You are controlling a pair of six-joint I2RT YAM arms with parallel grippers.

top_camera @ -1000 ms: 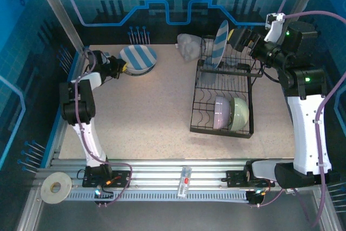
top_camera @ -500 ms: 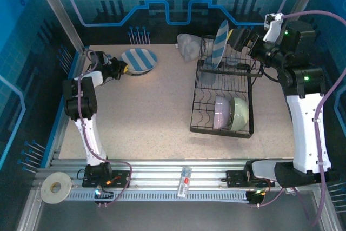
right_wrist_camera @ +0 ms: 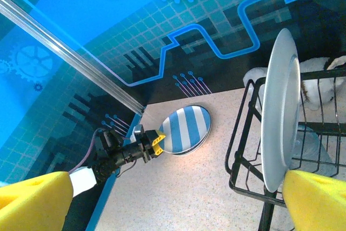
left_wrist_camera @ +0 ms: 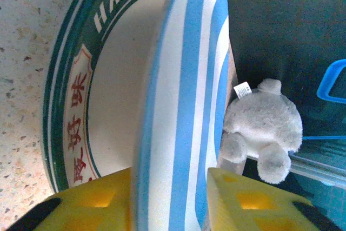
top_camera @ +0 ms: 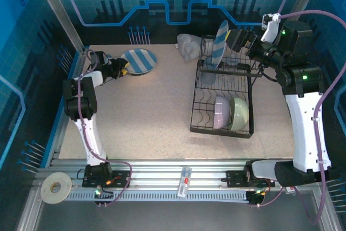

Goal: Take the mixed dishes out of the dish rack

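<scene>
Currently: left gripper (left_wrist_camera: 168, 201), fingers (left_wrist_camera: 246, 204) astride the rim of striped plate (top_camera: 139, 60), which lies far left on table (top_camera: 151, 117); pinched or loose, cannot tell. Right gripper (right_wrist_camera: 173, 201), fingers wide apart, empty, beside upright plate (right_wrist_camera: 278, 112) in rack (top_camera: 220, 133), far right.

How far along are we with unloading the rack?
Done: two plates lie stacked on the table, far left, the striped one on top, with the left gripper at its rim. In hand: the open right gripper hovers by the upright plate in the dish rack. Left: that plate, the lavender bowl and green bowl.
</scene>
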